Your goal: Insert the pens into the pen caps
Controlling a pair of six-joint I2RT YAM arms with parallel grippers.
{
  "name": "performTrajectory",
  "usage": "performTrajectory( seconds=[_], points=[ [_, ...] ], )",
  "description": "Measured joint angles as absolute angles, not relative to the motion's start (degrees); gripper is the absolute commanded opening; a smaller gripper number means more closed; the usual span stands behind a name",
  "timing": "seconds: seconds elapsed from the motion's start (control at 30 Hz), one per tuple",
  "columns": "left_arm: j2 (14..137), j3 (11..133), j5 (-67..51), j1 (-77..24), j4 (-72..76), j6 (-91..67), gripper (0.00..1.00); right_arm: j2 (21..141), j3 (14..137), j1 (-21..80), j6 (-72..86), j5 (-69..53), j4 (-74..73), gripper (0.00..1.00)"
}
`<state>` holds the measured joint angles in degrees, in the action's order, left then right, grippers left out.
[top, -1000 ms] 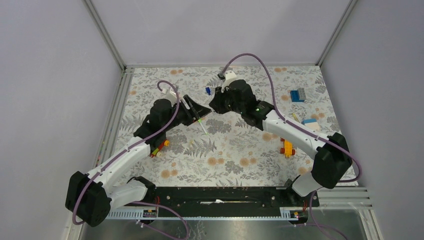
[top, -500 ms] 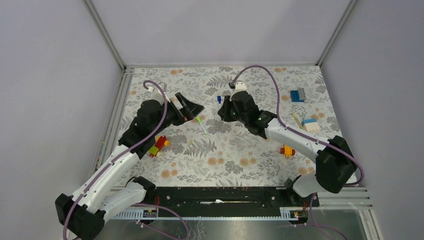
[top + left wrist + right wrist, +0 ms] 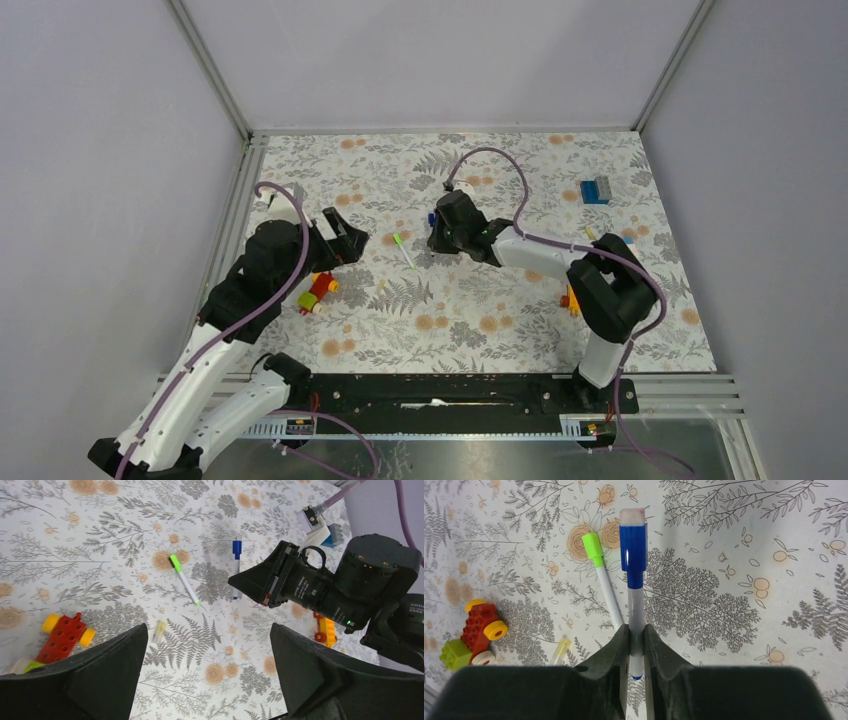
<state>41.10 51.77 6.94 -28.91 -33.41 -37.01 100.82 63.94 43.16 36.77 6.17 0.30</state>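
Blue-capped pen point(image 3: 636, 600) clamped in right tool point(image 3: 636, 630) mid-table; left tool point(image 3: 207, 630) spread wide, green-capped pen point(image 3: 184, 580) loose on open cloth point(image 3: 480, 300) between

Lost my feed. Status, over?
Left fingers open, empty. Right fingers shut on blue-capped pen. Green-capped pen lying on table beside it. Toy bricks well aside.

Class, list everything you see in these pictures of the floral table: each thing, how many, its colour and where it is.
green-capped pen: one, white barrel, lying on the table beside the blue-capped one
blue-capped pen: one, white barrel, clamped in the right gripper
short stick: one, yellowish, lying near the toy bricks
toy bricks: one cluster, red, yellow, green, left side
blue brick: one, far right
orange toy: one, partly behind the right arm
table: one, floral cover
left gripper: open, empty
right gripper: shut on the blue-capped pen
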Motion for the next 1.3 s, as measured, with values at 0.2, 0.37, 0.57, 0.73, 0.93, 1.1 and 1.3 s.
performTrajectory(
  seconds=[0.2,0.37,0.57,0.73,0.93,1.1,1.3],
  points=[
    [39.24,50.78,8.93,-28.91,-35.51,-33.8,0.99,106.15,66.54,43.16,38.0,6.17,0.34,0.0],
    [38.5,47.31,9.5,-28.91,-36.36,-32.73,0.99,109.1,67.13,43.16,39.16,6.55,-0.01,0.04],
    [37.82,43.94,9.34,-28.91,-37.04,-32.23,0.99,111.07,67.57,43.16,40.12,6.72,-1.5,0.18],
    [36.77,43.75,9.17,-28.91,-36.56,-31.29,0.99,111.92,67.96,43.16,41.06,7.01,-1.63,0.31],
    [36.67,43.79,8.8,-28.91,-36.42,-30.37,0.99,111.92,68.51,42.92,40.91,7.46,-2.04,0.59],
    [35.73,44.07,8.71,-28.91,-36.67,-28.73,0.99,110.48,68.93,41.58,37.39,7.46,-4.71,0.69],
    [34.81,44.07,8.75,-28.91,-36.34,-27.7,0.99,101.67,68.25,34.09,29.39,8.67,-9.32,0.75]
  ],
)
